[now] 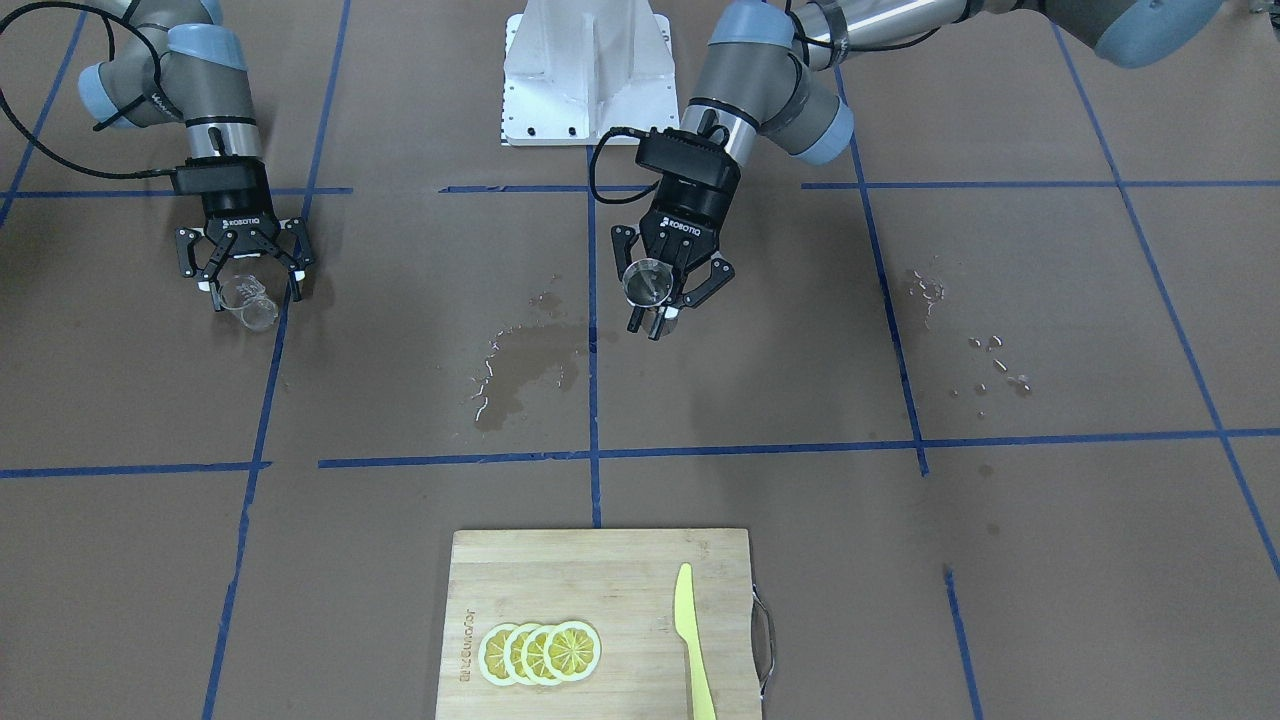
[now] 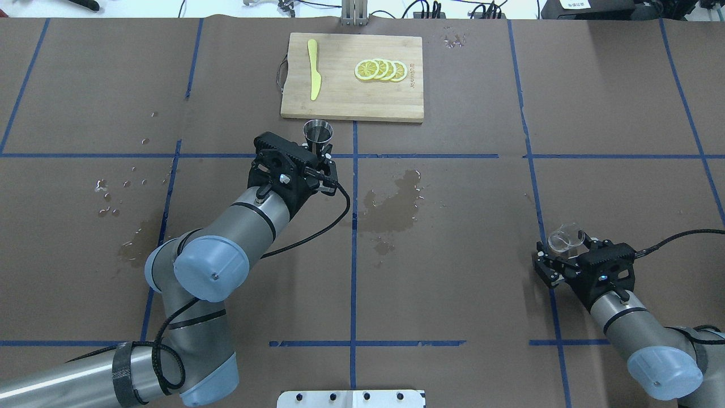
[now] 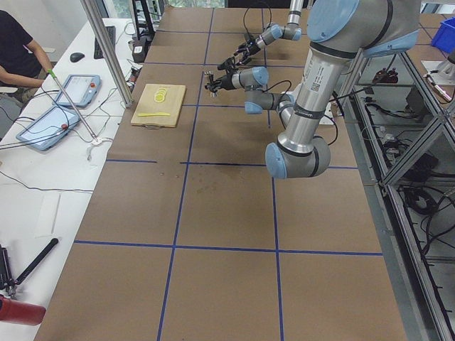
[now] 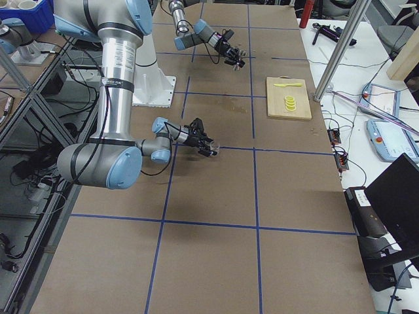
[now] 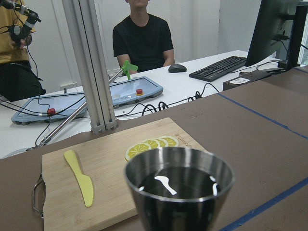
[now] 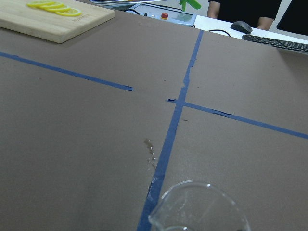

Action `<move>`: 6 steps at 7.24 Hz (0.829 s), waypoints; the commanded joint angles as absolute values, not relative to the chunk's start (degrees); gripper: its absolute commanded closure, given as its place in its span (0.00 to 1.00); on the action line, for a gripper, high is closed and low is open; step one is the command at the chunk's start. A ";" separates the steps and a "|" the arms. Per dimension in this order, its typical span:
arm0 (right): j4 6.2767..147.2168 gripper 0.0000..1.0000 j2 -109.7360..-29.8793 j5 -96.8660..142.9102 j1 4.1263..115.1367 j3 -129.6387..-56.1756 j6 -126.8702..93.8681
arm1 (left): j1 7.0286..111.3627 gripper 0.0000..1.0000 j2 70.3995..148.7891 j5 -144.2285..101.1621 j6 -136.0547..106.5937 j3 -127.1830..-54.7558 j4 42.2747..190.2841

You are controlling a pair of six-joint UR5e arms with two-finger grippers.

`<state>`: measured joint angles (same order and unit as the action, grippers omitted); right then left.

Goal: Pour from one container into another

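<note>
The silver metal jigger (image 2: 318,133) is upright, off the table just short of the cutting board, with my left gripper (image 2: 320,161) shut on its lower part. It fills the bottom of the left wrist view, jigger (image 5: 179,187), with liquid glinting inside. The front view has this jigger (image 1: 645,281) in the left gripper (image 1: 652,325). The clear cup (image 2: 566,238) is far off at the table's right side, between the spread fingers of my open right gripper (image 2: 566,256). In the front view, the cup (image 1: 250,302) has a gap only to the finger on the right.
A bamboo cutting board (image 2: 351,102) at the far edge carries lemon slices (image 2: 380,69) and a yellow plastic knife (image 2: 314,76). Wet patches (image 2: 396,201) darken the brown paper mid-table, with droplets (image 2: 122,187) at left. Operators sit beyond the far edge.
</note>
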<state>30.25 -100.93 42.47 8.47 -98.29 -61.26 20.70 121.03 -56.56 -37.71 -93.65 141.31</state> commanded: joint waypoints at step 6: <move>24.92 0.98 -101.60 44.54 10.02 -98.70 -60.39 | 20.65 1.00 121.11 -56.78 -37.79 -93.69 141.06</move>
<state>28.89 -101.10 43.29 9.59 -98.84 -61.05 20.67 121.05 -56.78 -37.72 -93.68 141.10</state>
